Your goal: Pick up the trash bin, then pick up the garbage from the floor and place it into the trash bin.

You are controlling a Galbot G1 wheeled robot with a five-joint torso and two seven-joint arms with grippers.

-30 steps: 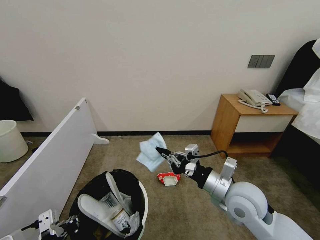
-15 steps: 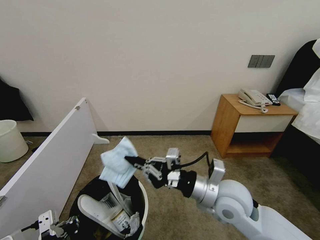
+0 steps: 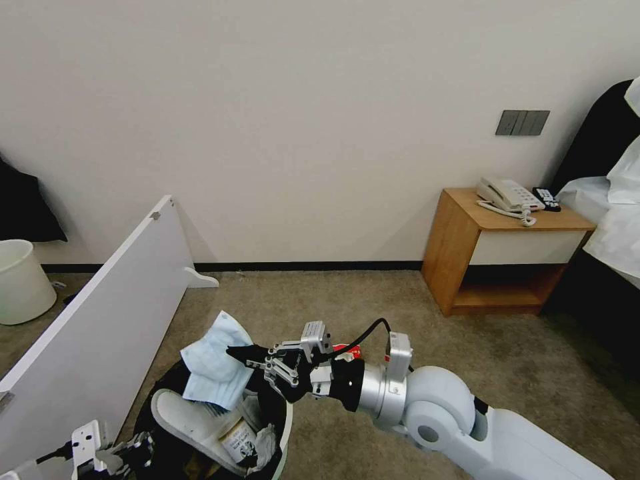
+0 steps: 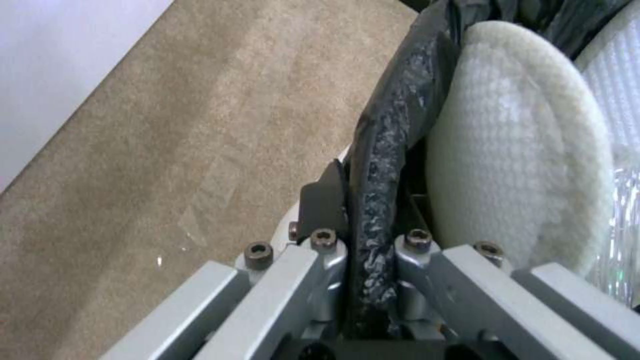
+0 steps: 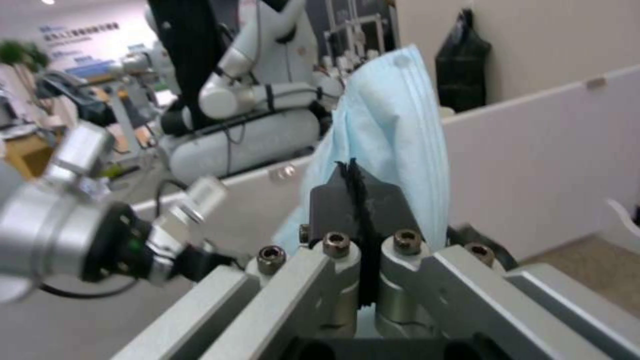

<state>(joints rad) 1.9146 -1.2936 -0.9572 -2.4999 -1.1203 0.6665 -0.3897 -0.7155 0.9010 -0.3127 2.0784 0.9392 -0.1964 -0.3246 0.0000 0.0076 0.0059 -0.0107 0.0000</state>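
Head view, nearest to you: your left gripper (image 3: 110, 457) sits at the near rim of the small round white trash bin lined with crinkly black plastic (image 3: 283, 437), and the left wrist view shows its jaws clenched on that bagged rim (image 4: 383, 165), a white woven slipper (image 4: 520, 150) lying just inside. Next out, your right gripper (image 3: 243, 355) reaches in from the robot's right over the bin's far edge, jaws clamped on a pale-blue pleated wad, seemingly a face mask (image 3: 213, 367). The wad hangs leftward from the fingertips, its long axis sloping down toward the bin's mouth, its lower edge above or touching the slipper inside; contact cannot be told. The right wrist view shows the blue pleats (image 5: 393, 130) standing beyond the shut fingers. By that judgement, letting go here should drop it inside. Beyond, a red-and-white packet (image 3: 343, 349) peeks past the wrist on the beige carpet floor (image 3: 347, 297).
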